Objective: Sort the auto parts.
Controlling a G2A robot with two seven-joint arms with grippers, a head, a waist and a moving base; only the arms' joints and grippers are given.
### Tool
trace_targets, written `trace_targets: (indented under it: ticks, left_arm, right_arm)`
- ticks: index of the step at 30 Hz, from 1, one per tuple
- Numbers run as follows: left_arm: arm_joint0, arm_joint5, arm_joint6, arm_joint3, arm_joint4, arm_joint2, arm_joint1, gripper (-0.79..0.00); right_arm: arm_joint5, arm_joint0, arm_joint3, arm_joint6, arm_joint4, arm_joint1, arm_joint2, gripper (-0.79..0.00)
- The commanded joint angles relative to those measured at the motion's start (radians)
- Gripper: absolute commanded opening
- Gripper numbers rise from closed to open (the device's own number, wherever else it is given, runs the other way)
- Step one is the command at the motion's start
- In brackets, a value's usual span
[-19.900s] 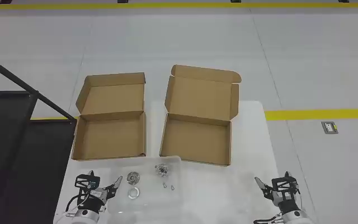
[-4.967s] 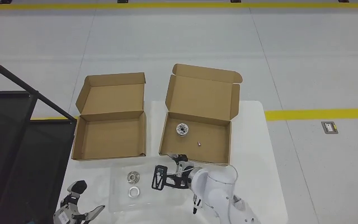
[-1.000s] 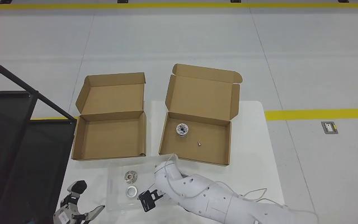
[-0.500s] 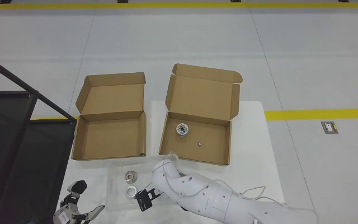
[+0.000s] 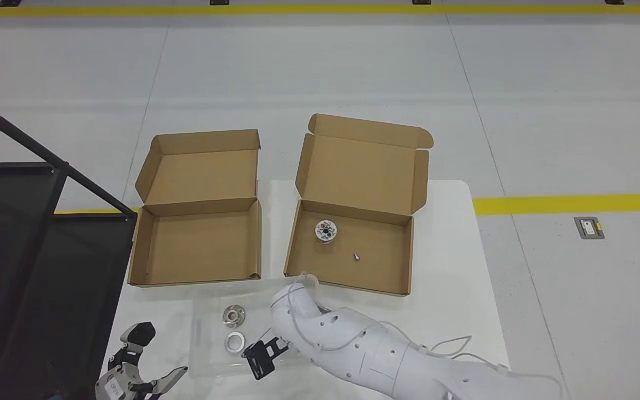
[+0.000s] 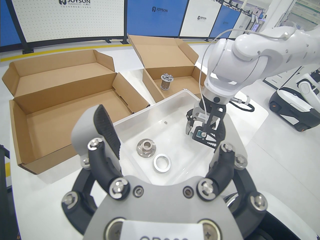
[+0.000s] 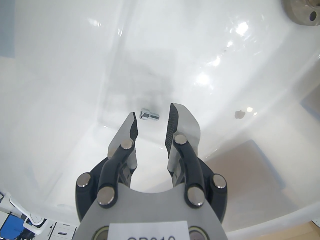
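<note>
Right tool [image 7: 152, 112] was spread open, hanging low in the white tray [image 7: 62, 51] with the little cap screw [image 7: 149, 115] lying loose between its tips, untouched. Looked like the pick step: drop a touch, pinch it, then carry it to the right-hand cardboard box [image 5: 385, 262].

The right gripper [image 5: 260, 358] hangs in the clear tray [image 5: 205, 328] just beside the ring [image 5: 236, 342].

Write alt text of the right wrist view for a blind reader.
The open right pincer hangs just above a small socket-head bolt lying in a white tray. A flanged metal hub rests farther along the tray.
</note>
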Motion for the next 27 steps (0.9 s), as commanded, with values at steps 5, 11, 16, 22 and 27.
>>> trace_targets:
  ticks: [5,11,16,22,27]
  left_arm:
    - [0.0,0.0,0.0,0.0,0.0,0.0,0.0,0.0]
    - [0.0,0.0,0.0,0.0,0.0,0.0,0.0,0.0]
    - [0.0,0.0,0.0,0.0,0.0,0.0,0.0,0.0]
    - [0.0,0.0,0.0,0.0,0.0,0.0,0.0,0.0]
    - [0.0,0.0,0.0,0.0,0.0,0.0,0.0,0.0]
  right_arm:
    - [-0.007,-0.001,0.046,-0.007,-0.01,-0.023,0.0,-0.625]
    - [-0.011,0.005,0.068,-0.011,-0.012,-0.039,0.0,-0.785]
    - [0.005,0.016,0.058,0.005,-0.003,-0.044,0.006,-0.785]
    - [0.023,0.02,-0.032,0.021,0.001,-0.014,0.049,-0.785]
    - [0.024,-0.006,-0.159,0.0,-0.044,0.05,0.103,-0.785]
